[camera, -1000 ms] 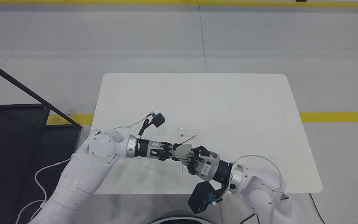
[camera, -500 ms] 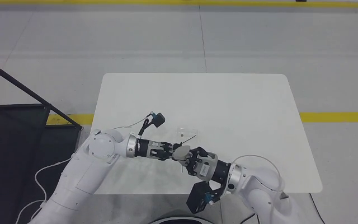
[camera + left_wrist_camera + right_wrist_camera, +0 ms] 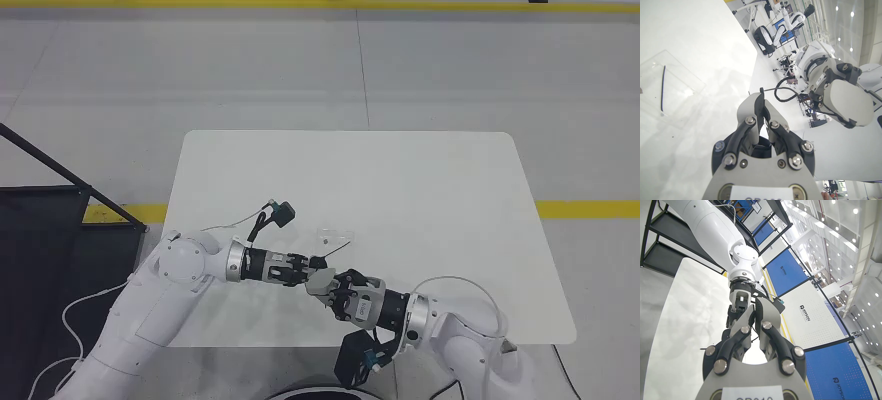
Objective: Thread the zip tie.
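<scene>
Black zip tie (image 3: 762,89) strung from left gripper (image 3: 761,96) to right gripper (image 3: 755,306), above near table (image 3: 450,200) edge, left of centre. Both my jaws closed: left on head, right on tail. Hold head still, feed tail straight, slowly; stop if strand bows.

The right arm's grey-fingered gripper with black linkages (image 3: 322,283) has drawn back toward the near edge of the white rectangular table (image 3: 450,200), sliding slightly toward the left arm's side; its pale finger now sits below the tip of the left arm's black-and-silver gripper (image 3: 304,270) rather than level with it; the black camera block on the right wrist (image 3: 355,366) has dropped further past the table's near edge; the right forearm has followed.
</scene>
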Robot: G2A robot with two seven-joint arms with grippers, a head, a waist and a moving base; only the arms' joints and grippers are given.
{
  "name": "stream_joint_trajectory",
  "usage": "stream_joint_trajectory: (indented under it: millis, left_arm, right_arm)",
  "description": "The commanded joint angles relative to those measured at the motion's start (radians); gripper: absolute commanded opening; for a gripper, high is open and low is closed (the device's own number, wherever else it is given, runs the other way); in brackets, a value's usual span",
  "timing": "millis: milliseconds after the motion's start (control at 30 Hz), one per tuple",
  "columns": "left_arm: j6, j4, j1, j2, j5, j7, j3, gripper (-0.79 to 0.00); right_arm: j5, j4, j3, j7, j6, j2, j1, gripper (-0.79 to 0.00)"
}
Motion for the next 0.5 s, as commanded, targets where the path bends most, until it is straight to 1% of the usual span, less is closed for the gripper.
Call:
stream_joint_trajectory:
  millis: [0,467]
  left_arm:
    - [0.000,0.000,0.000,0.000,0.000,0.000,0.000,-0.785]
    - [0.000,0.000,0.000,0.000,0.000,0.000,0.000,-0.785]
  right_arm:
    - [-0.003,0.000,0.000,-0.003,-0.009,0.002,0.001,-0.785]
    - [-0.010,-0.001,-0.012,0.010,-0.055,0.011,0.013,-0.785]
